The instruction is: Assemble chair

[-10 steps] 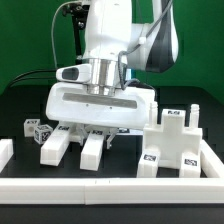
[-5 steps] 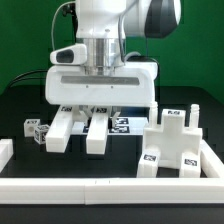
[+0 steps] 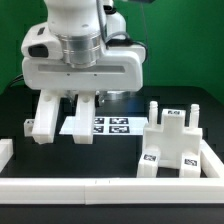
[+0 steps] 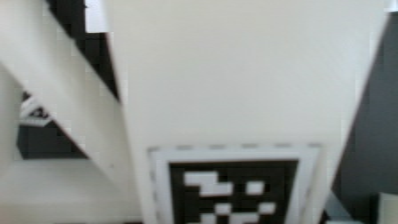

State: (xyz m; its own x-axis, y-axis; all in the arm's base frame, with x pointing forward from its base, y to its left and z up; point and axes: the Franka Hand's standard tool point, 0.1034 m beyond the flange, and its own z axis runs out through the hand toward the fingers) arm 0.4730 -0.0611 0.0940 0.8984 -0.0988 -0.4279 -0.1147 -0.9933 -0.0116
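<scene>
- My gripper [image 3: 79, 58]: fingertips hidden behind the seat panel [image 3: 85, 72]. I judge the jaws clamped on it, since it hangs above the marker board [image 3: 108, 125].
- Step: probably transport to the standing chair part [image 3: 175, 140], on the exterior view's right of the board.
- Next: align the panel with that part, then lower gently.

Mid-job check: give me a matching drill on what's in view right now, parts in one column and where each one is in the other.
Things:
1. big legged panel
2. marker board
3. pegged part

Places:
A. lying flat on the table
B. standing on the table, at the exterior view's right
C. up in the air under the arm

Pairs: 1-C, 2-A, 3-B.
</scene>
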